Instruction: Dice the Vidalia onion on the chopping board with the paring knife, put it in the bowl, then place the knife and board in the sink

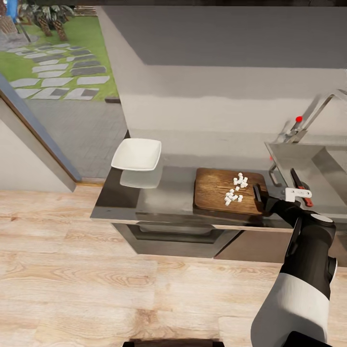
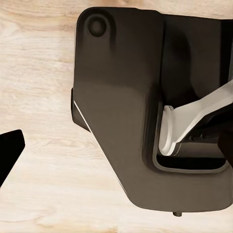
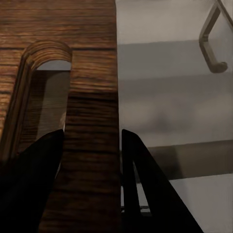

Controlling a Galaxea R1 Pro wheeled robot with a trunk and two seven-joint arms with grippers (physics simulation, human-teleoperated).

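Two dozen or so white onion dice (image 1: 234, 190) lie on the chopping board (image 1: 217, 193) in the head view, so the step in hand looks like gripping the board by its handle end to tip the dice into the bowl (image 1: 137, 154). Taking the board as landmark: the bowl sits on the worktop (image 1: 168, 193) well off its far-left side, the sink (image 1: 308, 164) with its red-knobbed tap (image 1: 313, 115) lies just beyond its right end, and the paring knife (image 1: 301, 185) rests in the sink's basin. The right gripper (image 1: 262, 195) is at the board's right end. In the left wrist view, a dark body part of the robot hangs over the wooden floor (image 2: 39, 87); whether the left gripper is wide or narrow cannot be told. In the right wrist view, the right gripper (image 3: 92, 160) is narrow, one finger in the handle slot (image 3: 46, 97) and the other just off the board's edge, straddling the wooden strip without visibly clamping it. I judge it should close squarely, lift level, then tilt only over the bowl, or dice will spill.
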